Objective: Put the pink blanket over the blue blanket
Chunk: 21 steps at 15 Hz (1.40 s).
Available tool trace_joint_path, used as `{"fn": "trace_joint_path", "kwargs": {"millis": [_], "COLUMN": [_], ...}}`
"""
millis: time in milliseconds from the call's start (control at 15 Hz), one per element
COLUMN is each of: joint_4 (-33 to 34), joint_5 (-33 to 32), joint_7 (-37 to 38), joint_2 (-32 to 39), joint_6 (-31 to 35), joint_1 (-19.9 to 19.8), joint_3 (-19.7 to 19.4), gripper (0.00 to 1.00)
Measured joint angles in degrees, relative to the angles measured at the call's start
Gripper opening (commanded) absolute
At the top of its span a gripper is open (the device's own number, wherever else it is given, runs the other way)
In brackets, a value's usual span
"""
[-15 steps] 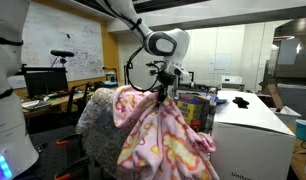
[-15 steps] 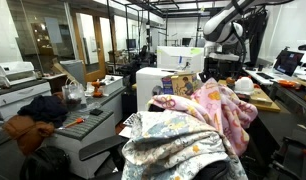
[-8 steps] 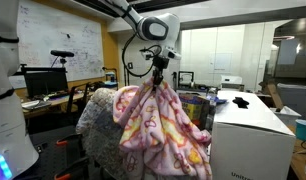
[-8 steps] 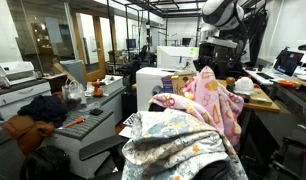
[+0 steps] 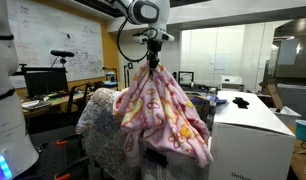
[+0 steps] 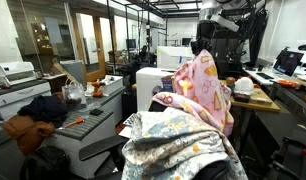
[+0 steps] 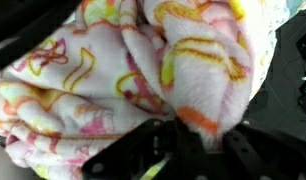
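Note:
The pink blanket (image 5: pixel 163 110) with yellow swirls hangs in a long drape from my gripper (image 5: pixel 151 62), which is shut on its top fold high above the chair. From the opposite side it shows as the pink blanket (image 6: pixel 205 88) under the gripper (image 6: pixel 204 50). The blue blanket (image 5: pixel 100 130), mottled grey-blue, lies bunched below and beside the pink one; it also fills the foreground as the blue blanket (image 6: pixel 178 145). In the wrist view the pink blanket (image 7: pixel 123 70) fills the frame, pinched between the dark fingers of the gripper (image 7: pixel 198 135).
A white cardboard box stands right beside the hanging cloth. Desks with monitors (image 5: pixel 45 82) and clutter lie behind. A white printer (image 6: pixel 13 72) and a dark pile of clothes (image 6: pixel 38 112) sit on tables in an exterior view.
The gripper has risen steadily, lifting the pink blanket higher so it now hangs longer and narrower above the blue blanket.

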Motion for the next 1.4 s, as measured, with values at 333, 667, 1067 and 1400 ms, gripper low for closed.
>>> {"fn": "trace_joint_path", "kwargs": {"millis": [333, 667, 1067, 1400], "joint_4": [0.1, 0.1, 0.1, 1.0], "joint_5": [0.0, 0.0, 0.0, 0.6], "joint_7": [-1.8, -1.9, -2.0, -4.2], "joint_2": [-3.1, -4.9, -7.0, -7.2], "joint_6": [-0.6, -1.0, -3.2, -4.5], "joint_1": [1.7, 3.4, 5.5, 6.3], "joint_3": [1.0, 2.3, 3.5, 3.8], "gripper": [0.03, 0.03, 0.03, 0.03]}}
